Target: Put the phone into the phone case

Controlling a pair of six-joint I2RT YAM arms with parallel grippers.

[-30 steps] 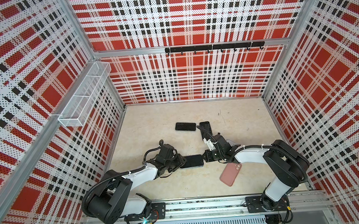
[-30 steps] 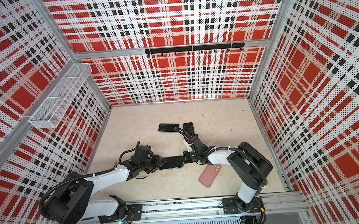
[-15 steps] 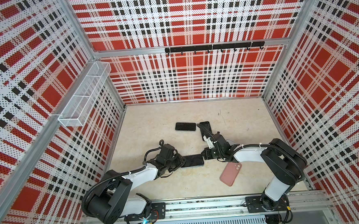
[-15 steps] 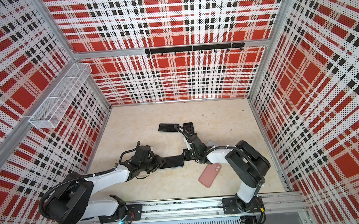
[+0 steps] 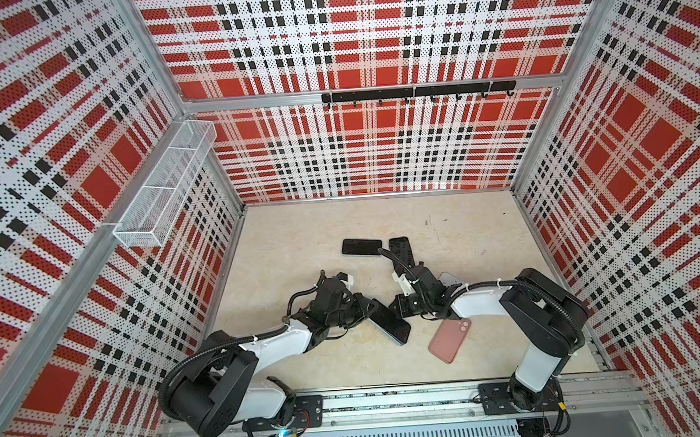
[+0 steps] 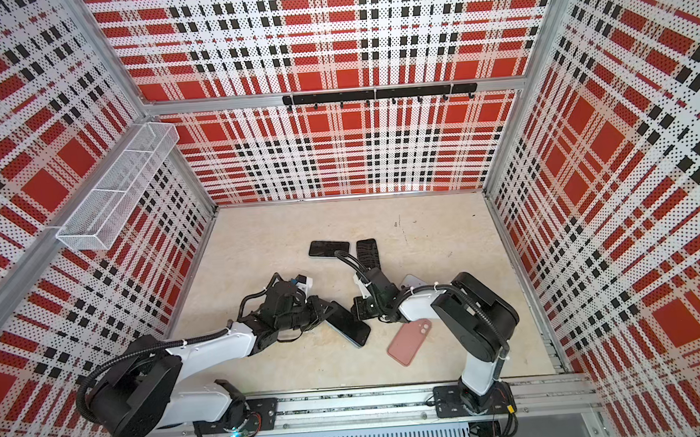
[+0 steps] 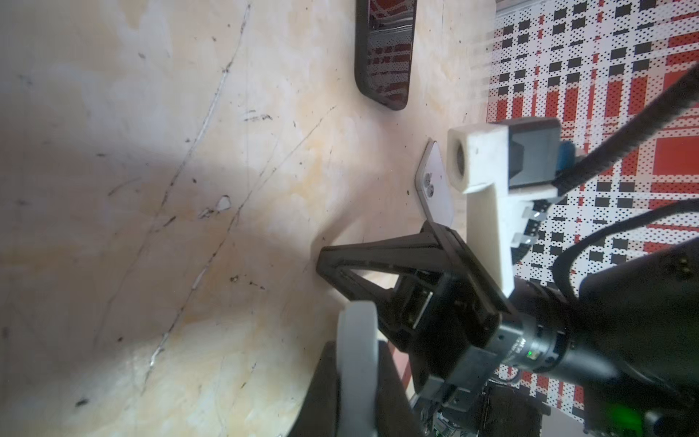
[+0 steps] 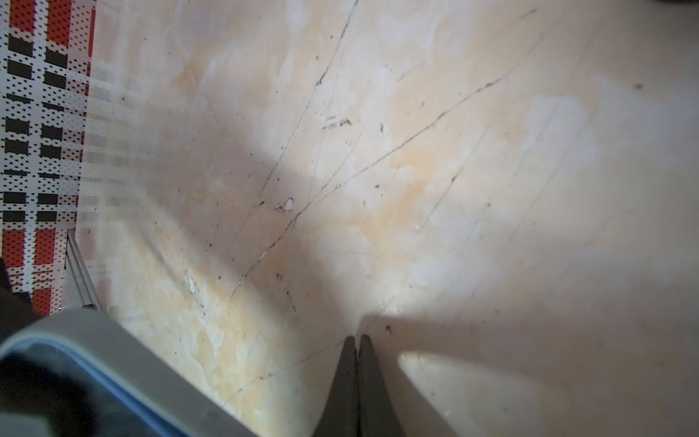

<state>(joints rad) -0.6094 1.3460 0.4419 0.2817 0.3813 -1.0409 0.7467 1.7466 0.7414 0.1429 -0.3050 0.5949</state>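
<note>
Beige table (image 5: 299, 239): scuffed and bare toward the back; everything below lies on it except the basket and the held-up phone.
wire basket (image 5: 167, 189): white mesh, fixed high on the left wall.
phone (image 5: 390, 321): above the front middle of the table, between the two grippers, dark screen up with a pale blue rim, seen in both top views (image 6: 348, 323). Its long axis runs on a diagonal. The rear-left short end is at the left gripper, and the free end points front-right toward the phone case, near it but apart.
phone case (image 5: 449, 340): pink, lying flat beside the right arm with the camera cut-out at its rear end. Its long axis is diagonal too, roughly crosswise to the phone's.
left spare phone (image 5: 361, 246), right spare phone (image 5: 402, 245): dark, close together at the rear.
left gripper (image 5: 366, 306): narrow, clamped on the phone's short end; dark fingers (image 7: 323, 386) flank a pale rim.
right gripper (image 8: 356, 340): jaws pressed together, holding nothing, tips low at the table just beside the phone.
</note>
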